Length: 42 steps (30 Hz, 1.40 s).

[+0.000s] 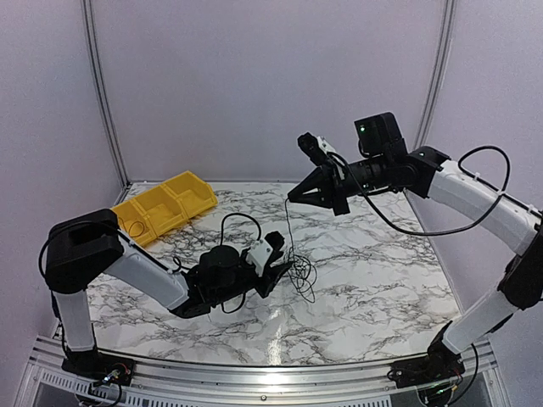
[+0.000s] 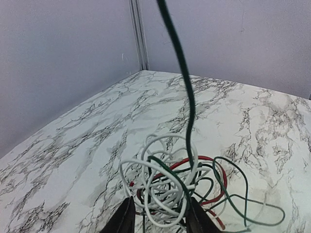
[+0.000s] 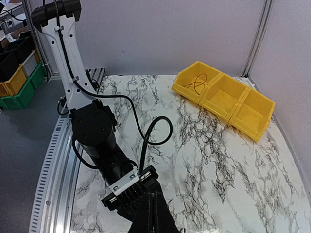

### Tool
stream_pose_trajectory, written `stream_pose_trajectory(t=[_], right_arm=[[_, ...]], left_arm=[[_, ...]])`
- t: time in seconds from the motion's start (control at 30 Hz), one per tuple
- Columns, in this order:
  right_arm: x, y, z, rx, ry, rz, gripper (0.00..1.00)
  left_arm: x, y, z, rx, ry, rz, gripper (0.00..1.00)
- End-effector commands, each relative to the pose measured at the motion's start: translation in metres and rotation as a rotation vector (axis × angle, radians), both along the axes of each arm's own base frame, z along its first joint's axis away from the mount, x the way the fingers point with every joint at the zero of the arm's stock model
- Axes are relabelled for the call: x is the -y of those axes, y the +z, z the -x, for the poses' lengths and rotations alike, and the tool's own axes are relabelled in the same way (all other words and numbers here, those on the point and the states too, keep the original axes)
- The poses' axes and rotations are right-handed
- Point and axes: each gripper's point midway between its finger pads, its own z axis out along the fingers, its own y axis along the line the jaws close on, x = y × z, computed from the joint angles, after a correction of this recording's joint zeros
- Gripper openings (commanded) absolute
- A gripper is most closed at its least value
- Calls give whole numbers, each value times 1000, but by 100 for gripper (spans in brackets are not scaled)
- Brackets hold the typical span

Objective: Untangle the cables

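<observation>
L end effector: half-open round cables (grip unclear) | R end effector: clenched on green cable

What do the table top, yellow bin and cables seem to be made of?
Table top: marble-patterned, maybe laminate; grey veins, soft sheen.
Yellow bin: probably moulded plastic; uniform colour, smooth walls.
Cables: thin wire, likely plastic-insulated; white, red, green coats, springy loops.
</observation>
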Motion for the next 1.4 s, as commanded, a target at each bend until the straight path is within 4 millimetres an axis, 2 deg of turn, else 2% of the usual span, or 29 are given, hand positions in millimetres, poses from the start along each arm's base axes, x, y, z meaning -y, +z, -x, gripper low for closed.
stream_pose_trajectory(t=[0.0, 0.07, 0.13, 0.27, 0.33, 0.4, 0.57, 0.67, 0.7, 0.8, 0.83, 0.9, 0.97, 1.07, 1.17, 1.27, 1.37], right_arm=[[-1, 39, 13, 32, 59, -59, 0], [0, 59, 16, 62, 70, -82, 0], [3, 88, 22, 100, 83, -126, 0], [11, 143, 44, 132, 134, -224, 0], [15, 161, 50, 153, 139, -248, 0], [17, 168, 49, 175, 125, -252, 0], [18, 145, 34, 178, 49, -207, 0], [17, 125, 23, 166, 5, -179, 0], [16, 117, 19, 161, -10, -167, 0], [15, 86, 6, 143, -53, -120, 0], [15, 76, 2, 139, -66, -107, 0], [15, 59, -5, 129, -88, -85, 0], [13, 41, -8, 115, -95, -65, 0], [11, 23, -13, 94, -102, -46, 0], [6, 12, -12, 56, -78, -40, 0], [2, 9, -10, 25, -58, -47, 0], [0, 8, -10, 4, -48, -50, 0]], left_arm=[[16, 19, -5, 31, -3, 115, 33], [20, 11, -6, 18, -8, 112, 29], [23, 5, -6, 6, -19, 110, 26], [26, -6, -5, -20, -25, 110, 21], [25, -10, -4, -31, -27, 109, 18], [22, -11, -3, -40, -24, 109, 16], [-1, -13, 3, -60, 10, 100, 9], [-22, -13, 9, -85, 38, 100, 9], [-31, -11, 12, -98, 52, 110, 12], [-67, -6, 15, -114, 151, 124, 33], [-78, 2, 17, -110, 175, 140, 42], [-94, 7, 23, -110, 189, 146, 52], [-102, 16, 31, -109, 169, 154, 57], [-99, 35, 44, -95, 99, 150, 60], [-82, 57, 53, -73, 1, 147, 60], [-58, 83, 53, -57, -59, 170, 60], [-38, 90, 43, -65, -59, 163, 62]])
